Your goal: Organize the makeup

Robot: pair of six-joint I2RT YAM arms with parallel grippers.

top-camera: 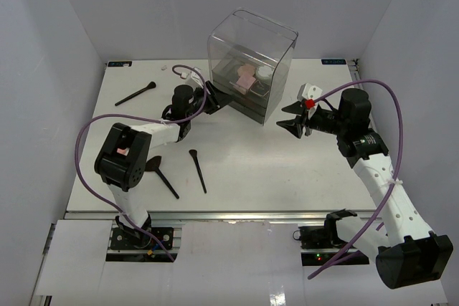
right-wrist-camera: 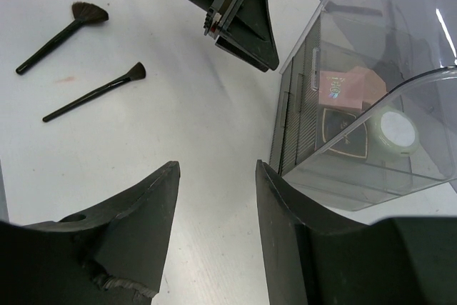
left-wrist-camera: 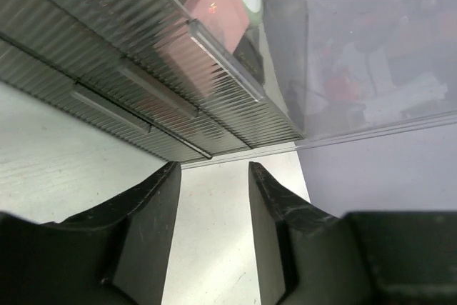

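The clear box (top-camera: pixel 252 42) with dark drawers holds a pink square compact (top-camera: pixel 246 77) and a small white round jar (top-camera: pixel 265 73) on top of the drawers. My left gripper (top-camera: pixel 217 101) is open and empty, close to the drawer fronts (left-wrist-camera: pixel 136 83). My right gripper (top-camera: pixel 285 117) is open and empty just right of the box's front corner. Three black-handled brushes lie on the table, one at the far left (top-camera: pixel 135 94) and two at the near left (top-camera: pixel 163 175) (top-camera: pixel 197 170). The right wrist view also shows a black square compact (right-wrist-camera: pixel 343 130) inside the box.
A small white scrap (top-camera: pixel 164 67) lies near the table's back edge. The white table (top-camera: pixel 251 170) is ringed by pale walls. Purple cables loop over both arms. In the right wrist view, two brushes (right-wrist-camera: pixel 64 33) (right-wrist-camera: pixel 96 91) lie left of the left gripper (right-wrist-camera: pixel 243 26).
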